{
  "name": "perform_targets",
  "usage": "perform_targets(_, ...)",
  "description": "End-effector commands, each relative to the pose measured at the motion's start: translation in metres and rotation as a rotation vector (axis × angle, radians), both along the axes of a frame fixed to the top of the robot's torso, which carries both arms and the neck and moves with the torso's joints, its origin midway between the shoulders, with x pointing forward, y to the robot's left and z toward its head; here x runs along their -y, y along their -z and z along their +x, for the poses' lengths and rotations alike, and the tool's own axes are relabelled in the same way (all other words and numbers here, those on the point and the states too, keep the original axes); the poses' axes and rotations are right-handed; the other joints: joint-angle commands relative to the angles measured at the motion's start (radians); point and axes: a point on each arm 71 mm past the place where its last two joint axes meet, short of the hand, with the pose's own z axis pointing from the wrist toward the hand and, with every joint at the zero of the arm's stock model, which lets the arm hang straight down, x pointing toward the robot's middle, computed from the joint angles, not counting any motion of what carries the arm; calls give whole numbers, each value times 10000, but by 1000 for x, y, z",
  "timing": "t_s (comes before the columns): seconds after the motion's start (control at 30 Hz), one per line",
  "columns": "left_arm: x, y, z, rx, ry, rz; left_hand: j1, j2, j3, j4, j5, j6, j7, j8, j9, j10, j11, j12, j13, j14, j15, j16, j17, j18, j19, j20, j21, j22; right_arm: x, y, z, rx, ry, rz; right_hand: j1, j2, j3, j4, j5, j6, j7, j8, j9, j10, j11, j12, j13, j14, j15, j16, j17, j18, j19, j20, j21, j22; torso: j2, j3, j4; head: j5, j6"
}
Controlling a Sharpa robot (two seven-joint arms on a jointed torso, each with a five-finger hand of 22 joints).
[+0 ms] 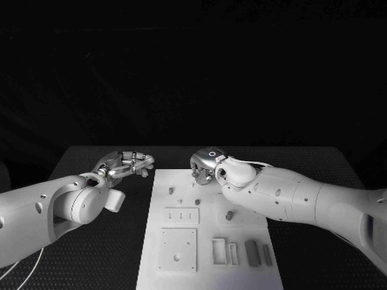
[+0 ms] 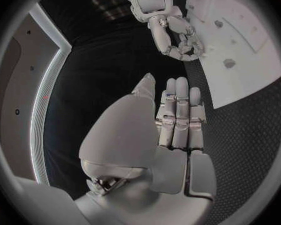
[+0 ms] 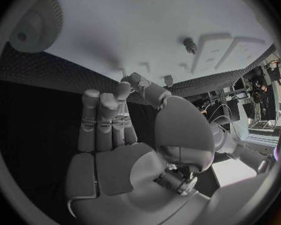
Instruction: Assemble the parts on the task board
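Observation:
The white task board (image 1: 181, 266) lies in the middle of the black table. Small pegs (image 1: 171, 190) stand in its far half, and grey bars (image 1: 252, 252) lie near its front right corner. My left hand (image 1: 124, 164) hovers just off the board's far left corner. Its fingers (image 2: 181, 110) are straight and together with nothing in them. My right hand (image 1: 207, 163) hangs over the board's far edge, fingers pointing down. In the right wrist view its thumb tip (image 3: 133, 79) meets a fingertip. Whether anything is pinched there is too small to tell. The left wrist view shows that right hand (image 2: 178, 37) curled into a loop.
A round toothed disc (image 3: 31, 22) sits on the board beside the right hand in the right wrist view. A short peg (image 3: 190, 45) and raised blocks (image 3: 231, 52) stand further along the board. Black perforated tabletop (image 1: 89, 254) flanks the board on both sides.

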Motion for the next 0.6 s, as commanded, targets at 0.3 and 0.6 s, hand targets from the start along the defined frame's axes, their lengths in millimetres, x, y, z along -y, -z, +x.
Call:
perform_targets(0.3, 3, -2, 0, 50, 128, -113, -10, -12, 54, 18, -31, -2, 62, -68, 16, -19, 42, -63, 18, -35, 18, -48, -13, 110, -11, -95, 64, -20, -2, 3, 0, -161, -102, -266, 27, 19, 86, -4, 31, 334, -157, 92, 216, 24, -25, 27, -6, 20, -61, 65, -15, 145, 7, -81, 47, 172, -3, -1, -6, 18, -13)
perform_targets(0.6, 3, -2, 0, 47, 127, -110, -12, -16, 52, 18, -32, -7, 65, -76, 19, -18, 43, -71, 21, -34, 17, -48, -13, 103, -12, -102, 69, -26, -3, 3, 0, -239, -92, -180, 11, 8, 99, -14, 31, 272, -139, 62, 223, -22, -6, -2, -22, -6, -58, 64, -34, 145, -19, -83, 45, 161, -5, -2, -13, 48, -23)
